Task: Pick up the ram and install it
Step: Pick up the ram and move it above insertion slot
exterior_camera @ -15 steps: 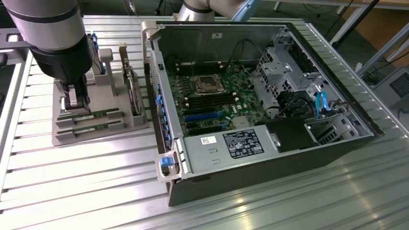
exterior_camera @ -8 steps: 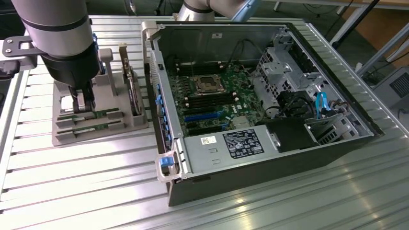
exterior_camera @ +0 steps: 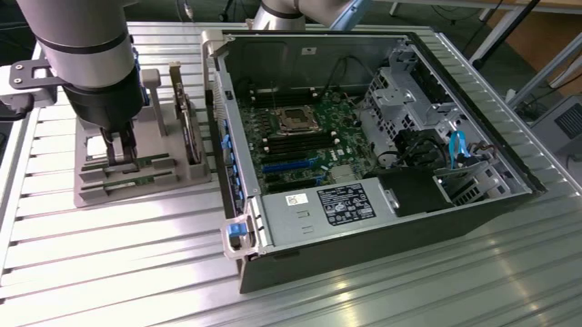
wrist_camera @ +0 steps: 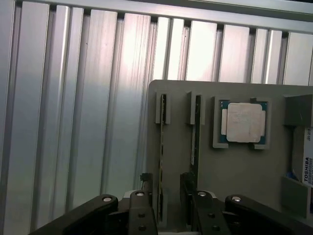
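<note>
1. Right now the gripper (wrist_camera: 165, 183) hangs low over the grey holder (wrist_camera: 230, 181), with its jaws partly open and gripping nothing.
2. The ram (wrist_camera: 161, 142) stands on edge in a slot of the holder. The middle of it lies between the two fingers (wrist_camera: 187, 183), and I cannot tell whether either finger touches it.
3. A second stick (wrist_camera: 195, 132) stands on edge in the neighbouring slot of the holder, parallel to the ram and just beside one finger.
4. The square processor (wrist_camera: 243, 122) lies flat in its own recess of the holder, on the far side of the second stick from the ram.
5. A hard drive (wrist_camera: 305, 164) with a white label sits at the holder's edge, beyond the processor.
6. The holder rests on the slatted metal table (wrist_camera: 73, 127).
7. In the exterior view the open computer case (exterior_camera: 300, 51) lies just beside the holder, on the exterior view's right of it, and the arm (exterior_camera: 86, 48) stands upright above the holder.
</note>
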